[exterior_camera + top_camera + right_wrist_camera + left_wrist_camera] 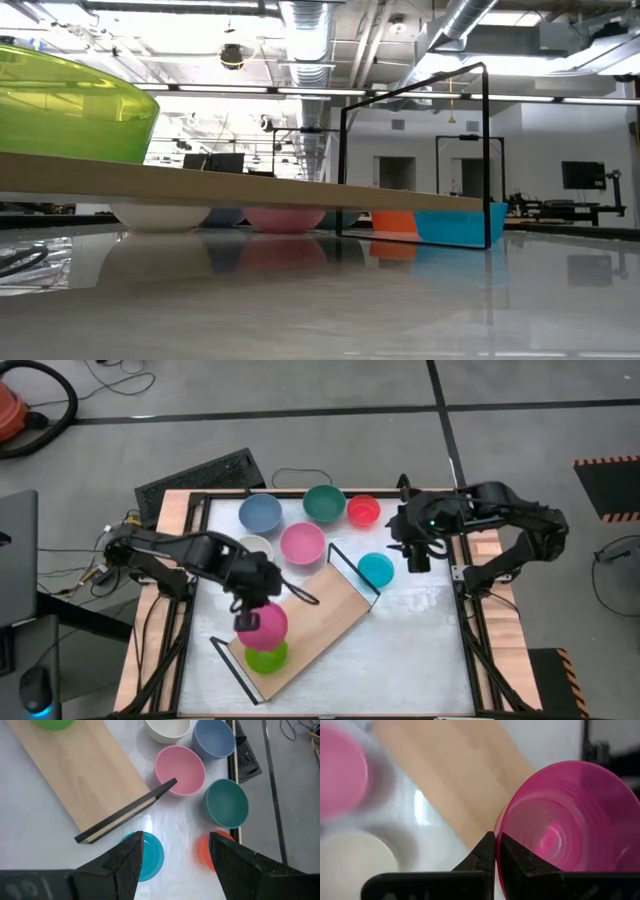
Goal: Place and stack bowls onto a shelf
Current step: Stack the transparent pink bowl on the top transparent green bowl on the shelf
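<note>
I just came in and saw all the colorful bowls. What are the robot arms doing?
They're putting bowls onto a wooden shelf. The left end effector is shut on the rim of a magenta bowl, holding it over the shelf beside the lime green bowl already sitting there. The right end effector is open above the cyan bowl and red bowl. The blue, teal, pink and cream bowls wait on the table.

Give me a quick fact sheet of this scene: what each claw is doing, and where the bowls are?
left gripper: shut on magenta bowl, over the shelf
right gripper: open, empty, above the cyan bowl
on shelf: lime green bowl
on table beside shelf: cyan, pink bowl, cream bowl, blue bowl, teal bowl, red bowl
</note>
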Robot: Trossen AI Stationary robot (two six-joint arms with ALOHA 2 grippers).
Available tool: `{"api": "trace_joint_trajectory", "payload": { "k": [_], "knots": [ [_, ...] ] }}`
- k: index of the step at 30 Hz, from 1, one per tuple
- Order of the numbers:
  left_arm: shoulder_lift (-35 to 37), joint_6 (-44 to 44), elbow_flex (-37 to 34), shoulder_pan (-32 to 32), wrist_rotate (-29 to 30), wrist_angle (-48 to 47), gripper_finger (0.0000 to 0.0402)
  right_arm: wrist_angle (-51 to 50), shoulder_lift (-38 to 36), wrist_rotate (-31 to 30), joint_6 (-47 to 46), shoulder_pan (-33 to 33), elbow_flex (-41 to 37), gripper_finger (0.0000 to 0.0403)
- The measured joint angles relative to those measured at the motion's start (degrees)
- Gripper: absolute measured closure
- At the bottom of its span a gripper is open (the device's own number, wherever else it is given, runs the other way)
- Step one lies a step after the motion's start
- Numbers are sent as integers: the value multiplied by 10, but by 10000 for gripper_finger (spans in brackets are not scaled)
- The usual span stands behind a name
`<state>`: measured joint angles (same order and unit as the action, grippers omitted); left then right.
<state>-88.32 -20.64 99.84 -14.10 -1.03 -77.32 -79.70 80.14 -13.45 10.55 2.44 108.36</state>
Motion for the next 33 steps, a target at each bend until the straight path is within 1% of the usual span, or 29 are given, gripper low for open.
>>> {"api": "trace_joint_trajectory", "payload": {
  "k": [4, 7, 9, 11, 15, 18, 21, 25, 29, 33],
  "knots": [
    [0, -190, -61, 5, 22, 26, 401, -7, 0, 0, 0, -7, 0, 154],
    [-1, -297, -91, -11, 19, 61, 401, -19, 3, 0, 3, -7, 0, 154],
    [-1, -347, -108, -25, 10, 76, 401, -32, 5, 0, 5, -7, 0, 154],
    [-1, -372, -115, -43, 8, 77, 401, -40, 5, 0, 13, -7, 0, 154],
    [-1, -434, -127, -82, 34, 75, 401, -46, 4, 1, 19, -7, 0, 154],
    [0, -465, -147, -104, 48, 76, 401, -46, 5, 1, 20, -7, 0, 154],
    [-1, -484, -178, -123, 47, 85, 401, -48, 5, 1, 20, -7, 0, 154],
    [-1, -462, -201, -139, 43, 88, 401, -49, 5, 1, 20, -7, 0, 154],
    [-1, -454, -215, -143, 60, 94, 401, -49, 5, 1, 18, -7, 0, 154],
    [-1, -446, -234, -150, 70, 129, 401, -49, 5, 1, 15, -7, 0, 154]
  ]
}}
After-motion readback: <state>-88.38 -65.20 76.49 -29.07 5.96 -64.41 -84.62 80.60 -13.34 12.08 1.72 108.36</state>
